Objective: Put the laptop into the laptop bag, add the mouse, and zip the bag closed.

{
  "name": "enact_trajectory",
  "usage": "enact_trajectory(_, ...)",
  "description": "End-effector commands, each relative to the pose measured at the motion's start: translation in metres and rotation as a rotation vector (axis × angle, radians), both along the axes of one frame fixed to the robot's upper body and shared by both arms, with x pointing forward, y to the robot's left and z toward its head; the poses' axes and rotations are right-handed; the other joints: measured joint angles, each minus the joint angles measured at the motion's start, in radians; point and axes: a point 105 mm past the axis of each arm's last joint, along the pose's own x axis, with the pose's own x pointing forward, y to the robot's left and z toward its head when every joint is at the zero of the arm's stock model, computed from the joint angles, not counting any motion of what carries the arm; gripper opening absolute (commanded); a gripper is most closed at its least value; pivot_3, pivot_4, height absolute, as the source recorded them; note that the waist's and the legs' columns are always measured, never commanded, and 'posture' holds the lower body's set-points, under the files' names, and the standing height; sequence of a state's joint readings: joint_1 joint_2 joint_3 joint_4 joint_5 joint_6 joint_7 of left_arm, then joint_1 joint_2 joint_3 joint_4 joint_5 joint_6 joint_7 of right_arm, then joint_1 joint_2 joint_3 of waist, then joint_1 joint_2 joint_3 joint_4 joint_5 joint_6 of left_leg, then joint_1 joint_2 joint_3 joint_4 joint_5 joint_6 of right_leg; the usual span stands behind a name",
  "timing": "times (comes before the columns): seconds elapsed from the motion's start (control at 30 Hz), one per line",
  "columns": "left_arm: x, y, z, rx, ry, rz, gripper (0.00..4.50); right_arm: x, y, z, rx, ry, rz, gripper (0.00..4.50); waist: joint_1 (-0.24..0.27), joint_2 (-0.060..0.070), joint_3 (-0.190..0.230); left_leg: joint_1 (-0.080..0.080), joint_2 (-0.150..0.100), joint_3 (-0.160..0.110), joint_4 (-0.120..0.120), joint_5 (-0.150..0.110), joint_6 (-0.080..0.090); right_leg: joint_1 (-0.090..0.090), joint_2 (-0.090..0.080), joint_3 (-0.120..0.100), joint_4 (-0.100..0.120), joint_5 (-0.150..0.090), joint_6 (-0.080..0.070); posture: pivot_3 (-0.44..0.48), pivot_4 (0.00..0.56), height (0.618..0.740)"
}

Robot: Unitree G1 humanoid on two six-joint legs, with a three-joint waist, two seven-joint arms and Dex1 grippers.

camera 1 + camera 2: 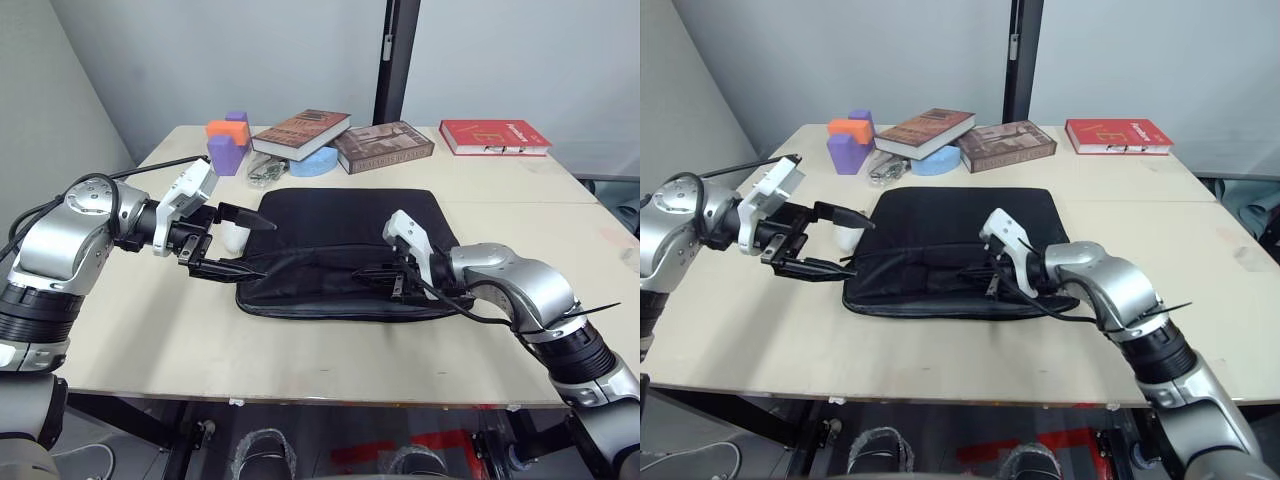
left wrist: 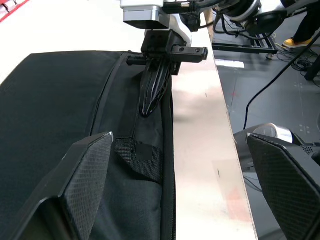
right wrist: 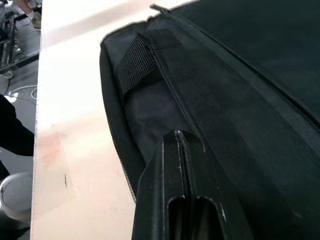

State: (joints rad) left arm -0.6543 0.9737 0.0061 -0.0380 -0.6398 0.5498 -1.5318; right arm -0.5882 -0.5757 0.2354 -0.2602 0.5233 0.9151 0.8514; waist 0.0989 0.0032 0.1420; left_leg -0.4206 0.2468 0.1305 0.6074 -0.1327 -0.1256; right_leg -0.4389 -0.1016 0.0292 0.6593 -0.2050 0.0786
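- Centrally in the left eye view, the laptop bag (image 1: 345,245) lies flat on the table (image 1: 150,340), its long near edge facing the robot; the laptop itself cannot be made out, so whether it is already inside is a guess.
- At the bag's left end, the left gripper (image 1: 232,243) hangs with its two fingers spread wide, both above the corner; its wrist view shows both pads apart with nothing between them, so it is released, probably poised to steady that corner.
- Lower right of centre, the right gripper (image 1: 385,277) presses on the bag's near edge with its fingers clenched together; its wrist view shows them pinched flat on the fabric, though whether a zipper pull sits between them cannot be told.
- Judging by this, one arm looks set to anchor the bag while the other works the zipper seam.
- Just behind the left gripper's fingers, a small white object, likely the mouse (image 1: 236,238), sits beside the bag's left corner, apparently still outside.
- Along the top of the frame lie two books (image 1: 300,133), a blue dish (image 1: 312,163), purple and orange blocks (image 1: 227,143) and a red book (image 1: 494,137), all well apart from the work.
- Only the bag's thin handles (image 1: 290,262) near the zipper line could snag.
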Motion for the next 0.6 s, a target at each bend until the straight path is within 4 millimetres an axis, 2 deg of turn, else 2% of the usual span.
enact_trajectory(0.03,-0.005,-0.001,0.013,-0.018,-0.048,-0.014,4.5,0.006,0.005,0.024,0.081,-0.054,0.001,0.03,0.0,0.0,0.0,0.0,0.0,0.0,0.0,0.0,0.0,0.0,0.0,0.0,0.0,0.0,0.0,0.0,0.15,0.725)
enact_trajectory(0.13,-0.005,-0.001,0.013,-0.022,-0.044,-0.009,4.5,0.021,0.009,0.027,0.114,-0.034,-0.059,0.03,-0.003,0.0,0.0,0.0,0.0,0.0,0.001,0.0,0.0,-0.001,0.0,0.0,0.002,0.0,0.0,0.0,0.15,0.725)
enact_trajectory(0.2,-0.004,-0.001,0.013,-0.024,-0.043,-0.007,4.5,0.038,0.006,0.018,0.079,-0.011,-0.142,0.03,-0.004,0.0,0.0,0.0,0.0,0.0,0.002,0.0,0.0,-0.001,0.0,0.0,0.003,0.0,0.0,0.0,0.15,0.725)
enact_trajectory(0.27,-0.004,-0.002,0.013,-0.026,-0.042,-0.005,4.5,0.047,0.004,0.011,0.043,0.004,-0.182,0.03,-0.002,0.0,0.0,0.0,0.0,0.0,0.002,0.0,0.0,-0.001,0.0,0.0,0.003,0.0,0.0,0.0,0.15,0.725)
enact_trajectory(0.47,-0.003,0.001,0.016,-0.031,-0.052,0.016,4.5,0.048,0.006,-0.002,-0.035,0.004,-0.167,0.03,0.0,0.0,0.0,-0.001,0.0,-0.001,0.001,0.0,-0.001,-0.001,0.0,0.0,0.001,0.0,0.0,0.0,0.15,0.725)
enact_trajectory(0.6,0.0,0.011,0.021,-0.038,-0.066,0.068,4.5,0.045,0.004,-0.018,-0.134,-0.003,-0.142,0.03,-0.002,0.0,0.0,0.0,0.0,-0.001,0.002,0.0,-0.001,0.0,0.0,0.0,0.002,0.0,0.0,0.0,0.15,0.725)
